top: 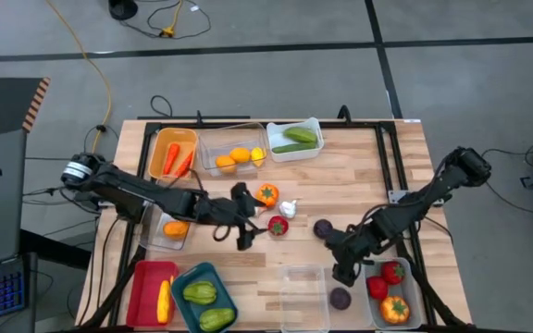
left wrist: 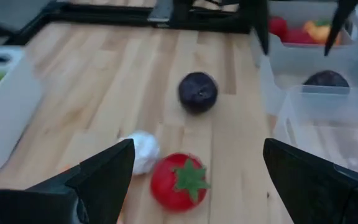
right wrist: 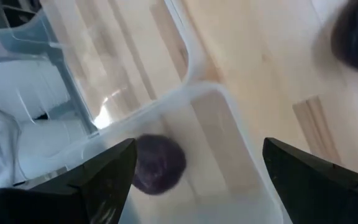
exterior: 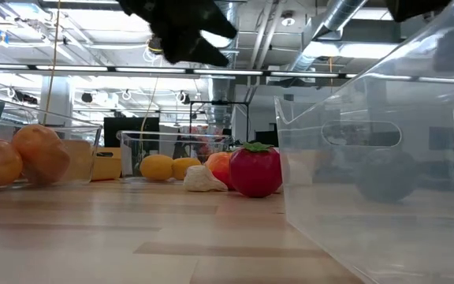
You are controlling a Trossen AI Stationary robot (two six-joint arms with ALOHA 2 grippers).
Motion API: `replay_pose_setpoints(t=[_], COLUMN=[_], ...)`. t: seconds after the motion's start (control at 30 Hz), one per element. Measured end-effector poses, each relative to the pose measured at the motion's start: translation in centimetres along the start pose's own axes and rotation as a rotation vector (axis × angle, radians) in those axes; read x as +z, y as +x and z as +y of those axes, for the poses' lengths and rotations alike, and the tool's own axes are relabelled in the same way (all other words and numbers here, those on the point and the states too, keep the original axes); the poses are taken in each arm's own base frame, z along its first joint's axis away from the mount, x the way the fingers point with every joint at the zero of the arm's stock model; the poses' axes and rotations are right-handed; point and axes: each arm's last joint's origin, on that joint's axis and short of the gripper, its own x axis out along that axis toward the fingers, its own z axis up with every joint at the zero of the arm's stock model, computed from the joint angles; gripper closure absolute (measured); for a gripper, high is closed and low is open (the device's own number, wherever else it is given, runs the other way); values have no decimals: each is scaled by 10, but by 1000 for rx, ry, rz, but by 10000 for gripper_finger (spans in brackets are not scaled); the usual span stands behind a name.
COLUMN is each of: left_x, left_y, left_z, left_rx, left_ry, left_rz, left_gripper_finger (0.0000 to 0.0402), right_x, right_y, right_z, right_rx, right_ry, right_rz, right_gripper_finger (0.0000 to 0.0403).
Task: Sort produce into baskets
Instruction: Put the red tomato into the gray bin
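My left gripper [top: 248, 222] hovers open over the table's middle, just left of a red tomato [left wrist: 178, 180] and white garlic [left wrist: 140, 151]; an orange fruit [top: 266, 194] lies beyond them. A dark purple fruit [top: 323, 228] rests on the wood farther right. My right gripper [top: 339, 259] hangs open, pointing steeply down, above a clear basket [right wrist: 229, 155] holding another dark purple fruit [right wrist: 157, 165]. Nothing sits between either pair of fingers.
Along the far edge stand an orange basket [top: 158, 148] with carrots, a clear one [top: 213, 141] with oranges and a white one [top: 315, 126] with cucumbers. At the near edge are red [top: 142, 277], teal [top: 185, 274], clear [top: 303, 298] and pale [top: 413, 298] baskets.
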Motion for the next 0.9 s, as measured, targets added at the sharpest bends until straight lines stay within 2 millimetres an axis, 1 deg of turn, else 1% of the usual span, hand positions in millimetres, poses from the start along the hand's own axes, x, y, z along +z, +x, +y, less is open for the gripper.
replay_pose_setpoints(t=[0.13, 0.27, 0.33, 0.5, 0.63, 0.9], left_x=[2, 5, 3, 2, -6, -20], left_y=[24, 47, 56, 79, 93, 106], left_z=[-13, -18, -20, -26, -29, -25], left_rx=[4, 58, 80, 93, 96, 149], left_ry=[100, 155, 179, 220, 239, 244], left_rz=[81, 186, 253, 327, 374, 415], left_gripper_finger=[59, 59, 59, 59, 59, 59], right_x=[8, 12, 12, 12, 12, 13], right_y=[-3, -4, -4, -4, -4, -4], right_z=[-1, -4, -4, -3, -2, -1], right_rx=[5, -2, -2, 2, 9, 19], right_ry=[-29, -50, -60, -61, -65, -65], right_rz=[-22, -34, -35, -37, -40, -47], right_gripper_finger=[29, 29, 29, 29, 29, 29])
